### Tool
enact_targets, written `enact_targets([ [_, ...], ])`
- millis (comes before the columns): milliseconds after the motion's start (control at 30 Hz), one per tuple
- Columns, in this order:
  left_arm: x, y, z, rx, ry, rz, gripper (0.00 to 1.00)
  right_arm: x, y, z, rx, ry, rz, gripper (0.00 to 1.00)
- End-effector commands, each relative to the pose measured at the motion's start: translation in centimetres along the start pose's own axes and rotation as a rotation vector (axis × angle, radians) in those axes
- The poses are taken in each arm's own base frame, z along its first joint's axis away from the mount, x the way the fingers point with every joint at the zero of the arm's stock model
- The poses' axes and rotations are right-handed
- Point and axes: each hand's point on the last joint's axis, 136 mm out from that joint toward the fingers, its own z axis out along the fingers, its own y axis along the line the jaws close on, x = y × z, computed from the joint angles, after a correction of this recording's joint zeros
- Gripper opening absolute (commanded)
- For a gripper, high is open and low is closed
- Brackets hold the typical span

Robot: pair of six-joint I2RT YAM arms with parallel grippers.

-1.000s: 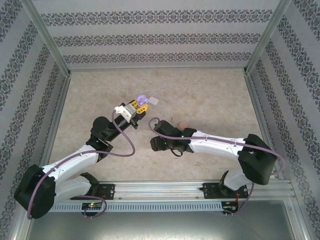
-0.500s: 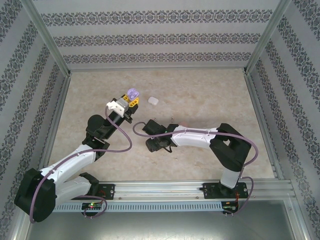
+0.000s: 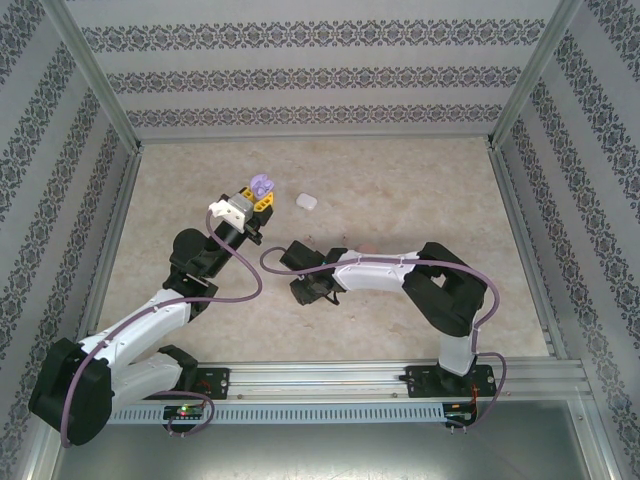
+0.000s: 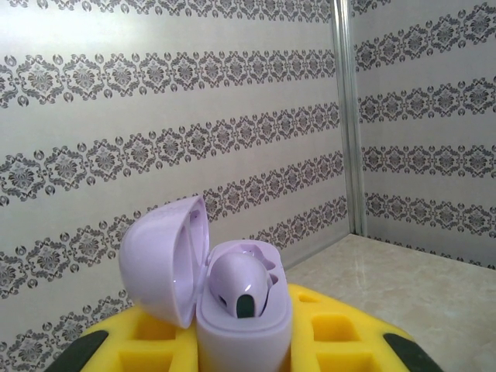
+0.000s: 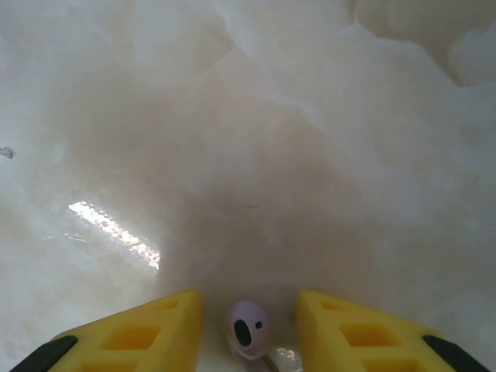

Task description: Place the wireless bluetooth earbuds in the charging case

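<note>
My left gripper (image 4: 242, 345) is shut on a purple charging case (image 4: 232, 329) and holds it upright with its lid (image 4: 159, 260) swung open. One purple earbud (image 4: 236, 283) sits in the case's near socket. From above, the case (image 3: 262, 186) is at the left gripper (image 3: 257, 199), left of centre. My right gripper (image 5: 249, 304) points down at the table and is open, with a pale lilac earbud (image 5: 248, 329) lying between its yellow fingers (image 5: 155, 329). There is a gap on each side of this earbud. From above, the right gripper (image 3: 312, 291) is below its wrist.
A small white case (image 3: 306, 201) lies on the marble table (image 3: 420, 200), just right of the purple case. Patterned walls and metal posts close in the table on three sides. The right arm's elbow (image 3: 445, 290) is folded over the right half.
The right arm lowered its gripper, and its fingers drew in round the earbud on the table. The left gripper carried the purple case a little left and back.
</note>
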Motion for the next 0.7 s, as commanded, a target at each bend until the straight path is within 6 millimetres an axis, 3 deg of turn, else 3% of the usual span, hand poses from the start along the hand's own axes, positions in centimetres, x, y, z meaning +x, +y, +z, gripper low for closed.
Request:
enact_targets([
  [0, -2.03, 0.79, -0.07, -0.020, -0.052, -0.008, 0.00, -0.44, -0.52, 0.35, 0.026, 0.002, -0.006, 0.38],
  [667, -1.63, 0.86, 0.19, -0.021, -0.039, -0.025, 0.00, -0.07, -0.58, 0.44, 0.031, -0.001, 0.001, 0.23],
])
